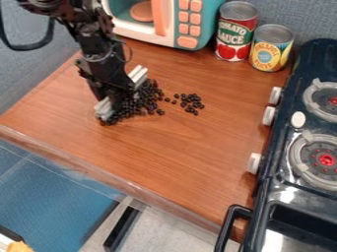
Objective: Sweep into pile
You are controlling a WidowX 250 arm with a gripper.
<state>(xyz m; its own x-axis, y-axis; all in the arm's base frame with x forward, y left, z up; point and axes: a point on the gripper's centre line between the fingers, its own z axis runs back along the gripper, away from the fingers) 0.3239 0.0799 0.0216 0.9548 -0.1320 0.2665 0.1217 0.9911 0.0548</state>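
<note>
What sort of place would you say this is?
Probably a toy kitchen set up for a robot: a small stove with burners, a play microwave, and two food cans on a wooden counter.

Black robot arm [94, 42], upper left, slanting downward (rather steeply), wrist [105, 74] lowered

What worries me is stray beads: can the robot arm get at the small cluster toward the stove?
Probably yes: nothing stands over the small cluster, though the main pile lies between it and the pale bar.
</note>
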